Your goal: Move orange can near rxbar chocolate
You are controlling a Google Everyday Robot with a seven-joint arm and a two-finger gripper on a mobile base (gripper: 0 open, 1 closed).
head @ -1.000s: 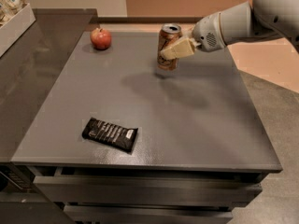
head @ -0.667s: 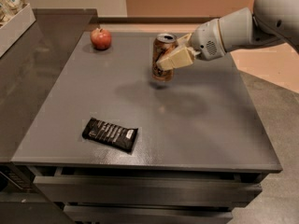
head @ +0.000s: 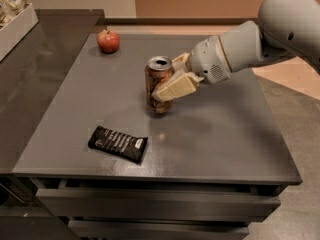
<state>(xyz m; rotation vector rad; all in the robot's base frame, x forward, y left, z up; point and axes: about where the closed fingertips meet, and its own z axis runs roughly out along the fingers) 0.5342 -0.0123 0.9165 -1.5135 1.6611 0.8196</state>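
The orange can (head: pixel 157 79) is upright in the middle of the grey table (head: pixel 225 134), orange-brown with a silver top. My gripper (head: pixel 169 85) reaches in from the right and is shut on the can's side, one pale finger (head: pixel 176 87) across its front. The can is held just above the tabletop, its shadow below. The rxbar chocolate (head: pixel 118 143), a flat black wrapper with white lettering, lies near the table's front left, a short way in front and left of the can.
A red apple (head: pixel 108 41) sits at the table's far left corner. A dark counter (head: pixel 30 84) adjoins the table on the left, with a white box (head: pixel 15 24) on it. Drawers (head: pixel 150 204) show below the table front.
My gripper has carried the orange can from the far right part of the table forward and left, toward the rxbar chocolate. The bar and apple have not moved.
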